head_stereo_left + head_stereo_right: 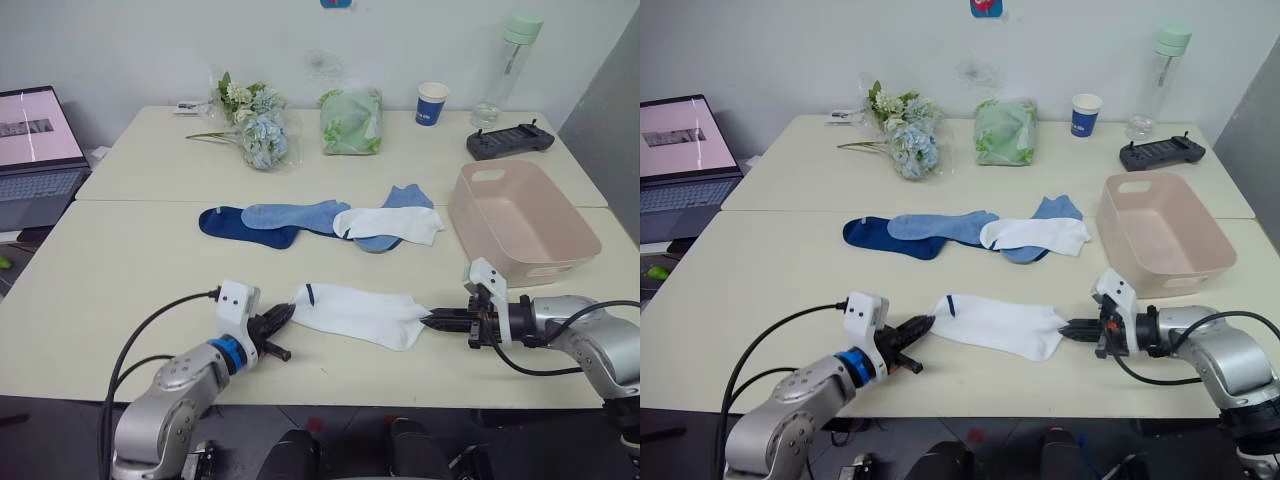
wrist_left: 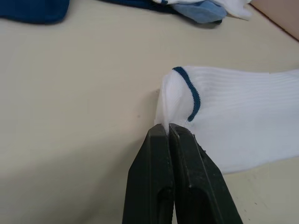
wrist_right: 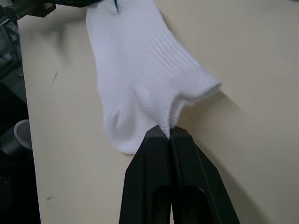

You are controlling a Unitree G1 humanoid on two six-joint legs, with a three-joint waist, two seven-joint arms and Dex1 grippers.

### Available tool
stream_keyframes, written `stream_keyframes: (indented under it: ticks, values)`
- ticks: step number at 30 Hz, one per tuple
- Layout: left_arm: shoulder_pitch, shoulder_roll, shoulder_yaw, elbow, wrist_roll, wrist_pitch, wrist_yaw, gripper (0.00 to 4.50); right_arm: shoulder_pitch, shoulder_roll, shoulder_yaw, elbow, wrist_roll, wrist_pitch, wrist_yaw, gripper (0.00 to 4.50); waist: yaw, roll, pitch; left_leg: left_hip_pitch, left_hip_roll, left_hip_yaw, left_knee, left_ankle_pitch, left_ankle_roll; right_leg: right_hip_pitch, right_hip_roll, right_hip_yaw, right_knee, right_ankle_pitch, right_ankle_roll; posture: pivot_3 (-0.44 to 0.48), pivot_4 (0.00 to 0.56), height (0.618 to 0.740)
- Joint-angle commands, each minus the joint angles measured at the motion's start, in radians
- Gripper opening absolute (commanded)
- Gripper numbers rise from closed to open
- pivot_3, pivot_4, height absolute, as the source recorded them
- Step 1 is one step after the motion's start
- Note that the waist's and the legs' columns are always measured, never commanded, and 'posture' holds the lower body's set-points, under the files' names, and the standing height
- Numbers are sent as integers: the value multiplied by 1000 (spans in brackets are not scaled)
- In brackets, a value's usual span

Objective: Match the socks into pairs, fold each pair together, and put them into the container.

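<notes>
Left eye view: white sock (image 1: 357,314) stretched between left tool (image 1: 283,321), right tool (image 1: 436,320), both pinching it.

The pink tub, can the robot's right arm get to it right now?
Probably yes: the pink tub sits open just beyond the right gripper, with nothing between them. But that gripper is shut on the white sock, and so is the left gripper.

Two white socks lie on the table: one at the near edge (image 1: 358,314), one in the cluster behind (image 1: 392,223). Two light blue socks (image 1: 292,214) and (image 1: 398,200) overlap there, with one dark navy sock (image 1: 232,224) plainly countable. One pink container (image 1: 520,222), one blue paper cup (image 1: 431,103), one green bag (image 1: 351,122), one bottle (image 1: 505,66).
</notes>
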Motion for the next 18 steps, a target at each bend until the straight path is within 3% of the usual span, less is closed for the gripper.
stream_keyframes:
  ticks: [1, 5, 13, 18]
  values:
    - [34, -20, -17, -67, -9, 16, 47, 56, -33, -5, 38, 44, -29, -35, 38, 0, 1, 0, 0, 0, 0, 1, 0, 0, 0, 0, 0, 0, 0, 0, 0, 0, 150, 740]
    - [57, -72, 3, -110, -56, 62, 106, 56, -61, 5, 67, 90, -47, -58, 64, 0, 2, 0, 0, 0, 0, 1, 0, 0, 0, 0, 0, 1, 0, 0, 0, 0, 150, 740]
    - [84, -55, -18, -108, -33, 3, 112, 56, -105, 15, 84, 162, -95, -112, 88, 0, 3, 0, 0, 0, 0, 1, 0, 0, 0, 0, 0, 1, 0, 0, 0, 0, 150, 740]
    - [85, -62, -18, -81, -46, -26, 108, 1199, -103, 19, 66, 172, -121, -146, 60, 1237, 3, 0, 0, 0, 0, 1, 0, 0, 0, 0, 0, 1, -1, 0, 0, 0, 150, 740]
